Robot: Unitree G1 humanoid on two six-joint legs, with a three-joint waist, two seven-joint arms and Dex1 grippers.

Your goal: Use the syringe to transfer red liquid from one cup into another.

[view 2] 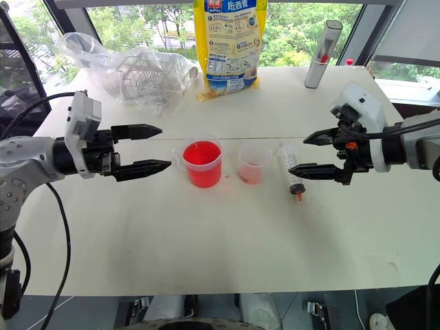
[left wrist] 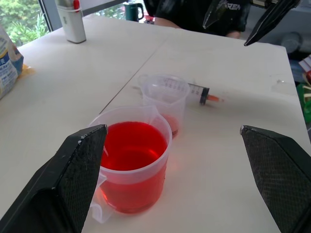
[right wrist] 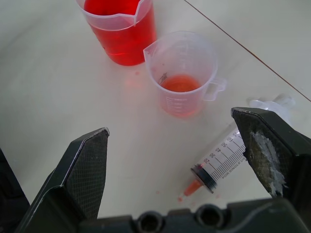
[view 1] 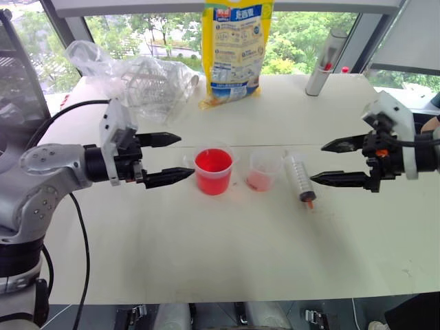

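Lying flat on the white table [view 1: 206, 247], the syringe [view 1: 300, 177] rests just right of the small cup [view 1: 264, 170], its orange tip pointing toward the near edge and a few red drops spotting the surface beside it. The larger beaker [view 1: 214, 170], holding the red liquid [view 1: 213, 163] well up its wall, stands just left of the small cup, the 2 close together but apart. The left gripper [view 1: 172, 158] hovers left of the beaker with its 2 black fingers spread wide and nothing between them; the right gripper [view 1: 332, 162] hovers right of the syringe, likewise wide open and empty. A broad bare stretch of table lies between the cups and the near edge, and open surface flanks both arms. Toward the far edge sit a crumpled clear plastic bag [view 1: 141, 79], a yellow printed pouch [view 1: 237, 48] cut off at the top, and a grey cylinder [view 1: 326, 63] leaning near the window. The right wrist view most clearly shows the thin pool of red at the bottom of the small cup [right wrist: 182, 80] and the printed graduations on the syringe barrel [right wrist: 221, 158], whose plunger end is partly hidden behind a finger. In the left wrist view, a person in dark clothing [left wrist: 204, 14] sits beyond the table's far edge, mostly cropped.
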